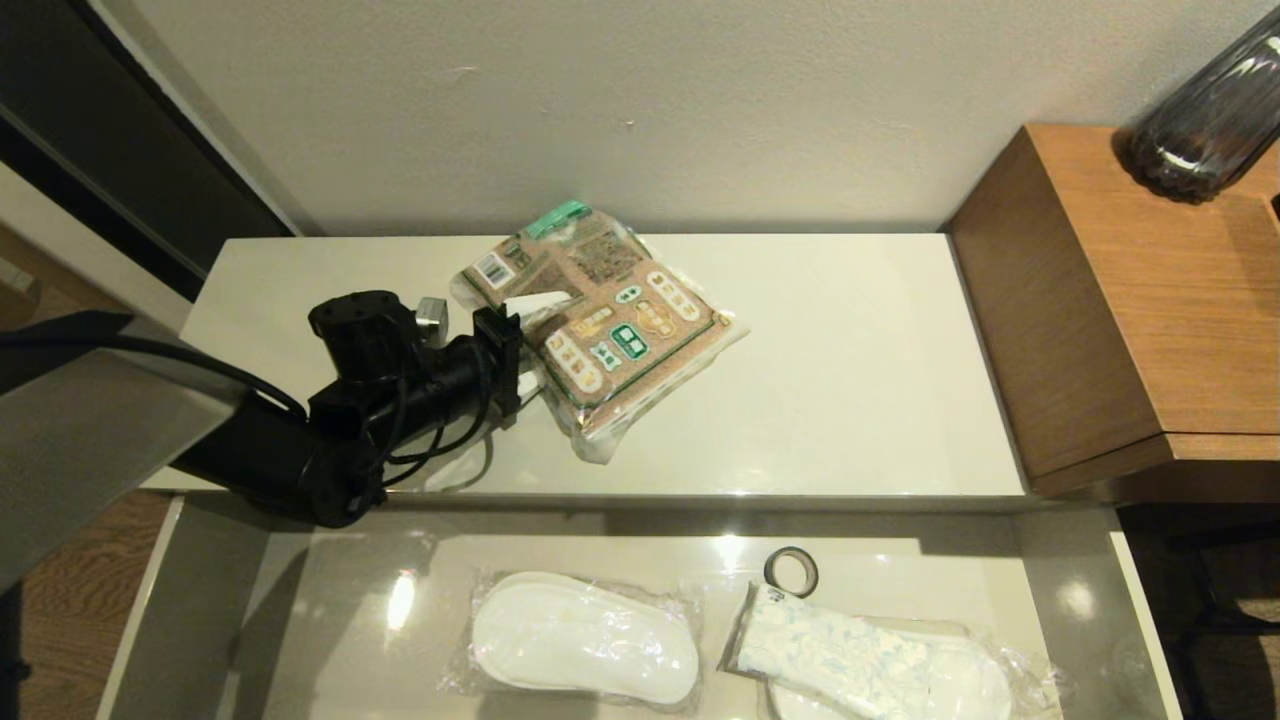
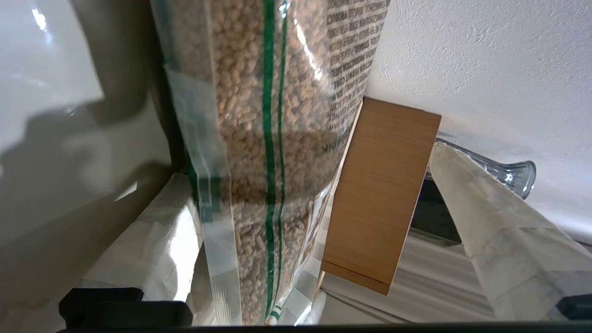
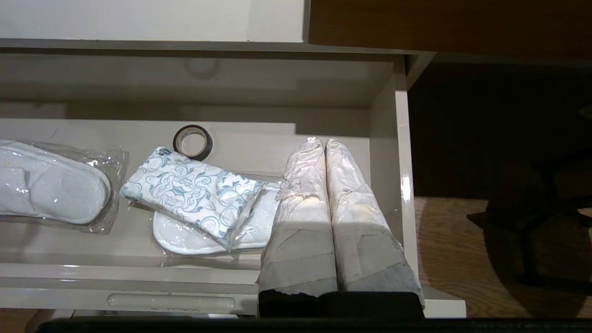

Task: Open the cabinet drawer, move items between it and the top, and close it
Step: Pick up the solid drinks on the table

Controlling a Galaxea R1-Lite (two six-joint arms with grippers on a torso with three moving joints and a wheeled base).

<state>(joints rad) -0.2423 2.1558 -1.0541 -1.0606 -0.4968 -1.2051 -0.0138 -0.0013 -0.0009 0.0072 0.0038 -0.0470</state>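
The brown-and-green printed packet lies tilted on the cream-white top, its near-left edge raised. My left gripper stands open at that edge, one taped finger above it and one below. In the left wrist view the packet leans by one finger, far from the other finger. The cabinet drawer is pulled out below. In it the white pack with blue pattern rests on a bagged slipper. My right gripper hangs shut over the drawer's right end.
A dark tape ring and bagged white slippers lie in the drawer. The orange-brown wooden block stands right of the top, with a dark glass vase on it. A wall runs behind the top.
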